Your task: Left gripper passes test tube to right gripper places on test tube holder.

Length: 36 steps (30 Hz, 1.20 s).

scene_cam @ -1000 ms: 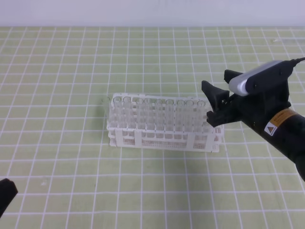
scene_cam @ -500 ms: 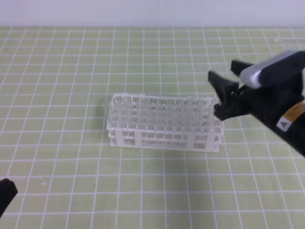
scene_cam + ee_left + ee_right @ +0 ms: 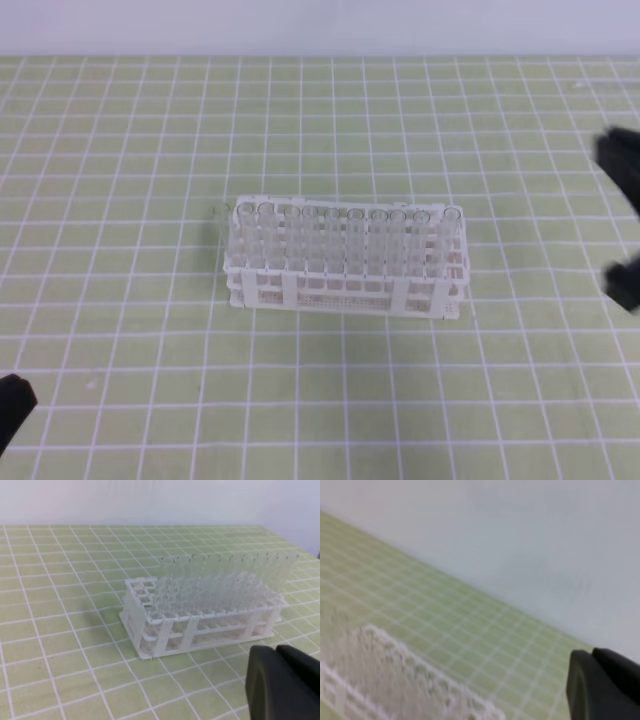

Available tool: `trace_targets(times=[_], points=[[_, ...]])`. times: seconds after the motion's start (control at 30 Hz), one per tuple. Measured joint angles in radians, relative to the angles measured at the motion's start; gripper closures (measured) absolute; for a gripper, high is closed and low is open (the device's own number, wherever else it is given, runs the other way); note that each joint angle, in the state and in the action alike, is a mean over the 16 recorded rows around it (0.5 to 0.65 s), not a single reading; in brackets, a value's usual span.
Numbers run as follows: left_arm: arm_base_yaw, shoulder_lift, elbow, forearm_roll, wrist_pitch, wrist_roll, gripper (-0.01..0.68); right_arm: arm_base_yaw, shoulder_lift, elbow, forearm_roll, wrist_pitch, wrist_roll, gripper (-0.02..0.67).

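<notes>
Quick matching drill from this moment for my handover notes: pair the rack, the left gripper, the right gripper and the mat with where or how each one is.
Things:
1. rack
2. left gripper
3. right gripper
4. mat

States:
A. at the right edge of the overhead view, shut
B. green with a white grid
C. white, mid-table, with a row of clear tubes standing in it
D. at the lower left corner of the overhead view, shut

Pairs: 1-C, 2-D, 3-A, 4-B
</notes>
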Motion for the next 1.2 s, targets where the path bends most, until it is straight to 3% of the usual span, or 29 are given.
trace_targets(times=[0.3,0.6,0.77,0.97,1.2], points=[[0.0,0.0,0.0,0.001,-0.001,0.0,0.675,0.0,-0.226,0.002,-0.003,0.345,-0.002,0.663],[0.0,0.001,0.0,0.001,-0.001,0.0,0.675,-0.057,-0.412,0.071,0.024,0.499,-0.003,0.664],[0.0,0.001,0.0,0.001,-0.002,0.0,0.675,-0.159,-0.532,0.203,0.067,0.433,-0.003,0.664],[0.017,0.001,0.0,0.0,-0.002,0.0,0.675,-0.295,-0.655,0.413,0.116,0.213,-0.004,0.664],[0.18,-0.013,0.0,-0.001,-0.001,0.0,0.675,-0.373,-0.725,0.581,0.152,0.015,-0.009,0.664]])
